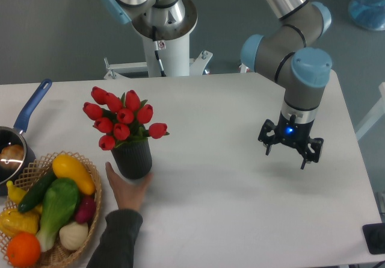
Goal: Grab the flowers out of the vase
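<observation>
nearest us a person's hand (127,191) cups the base of the vase (133,158), likely to steady it for the pull. the flowers (122,119) sit in it, far left of our gripper (290,153), which hangs open and empty. we read no writing anywhere.

I count about ten red tulip buds (123,118), though some overlap, one dark grey ribbed cylindrical vase (133,159), one woven wicker basket (90,205), one blue-handled metal saucepan (24,122), one human hand (126,190), one black two-finger gripper (288,153)
</observation>
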### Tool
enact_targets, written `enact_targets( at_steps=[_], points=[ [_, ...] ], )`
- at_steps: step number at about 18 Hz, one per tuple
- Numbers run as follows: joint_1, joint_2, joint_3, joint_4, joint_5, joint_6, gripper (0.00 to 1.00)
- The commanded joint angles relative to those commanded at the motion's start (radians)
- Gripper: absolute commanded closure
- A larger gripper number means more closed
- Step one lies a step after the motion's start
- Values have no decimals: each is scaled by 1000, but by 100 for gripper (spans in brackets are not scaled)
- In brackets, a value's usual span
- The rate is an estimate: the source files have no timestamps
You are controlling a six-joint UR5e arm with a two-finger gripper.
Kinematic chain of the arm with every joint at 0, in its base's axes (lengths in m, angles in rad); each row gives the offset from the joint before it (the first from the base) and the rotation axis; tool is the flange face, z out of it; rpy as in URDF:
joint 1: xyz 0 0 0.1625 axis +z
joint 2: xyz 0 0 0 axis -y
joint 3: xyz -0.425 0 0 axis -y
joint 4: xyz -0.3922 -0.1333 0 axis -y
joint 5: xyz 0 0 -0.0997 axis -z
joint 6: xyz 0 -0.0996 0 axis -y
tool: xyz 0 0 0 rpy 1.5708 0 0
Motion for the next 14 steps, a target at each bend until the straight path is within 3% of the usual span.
enact_targets(
  at_steps=[10, 14],
  points=[
    [6, -2, -2, -2, -23, 3, 0],
    [-8, 0, -31, -3, -44, 28, 0]
  ],
)
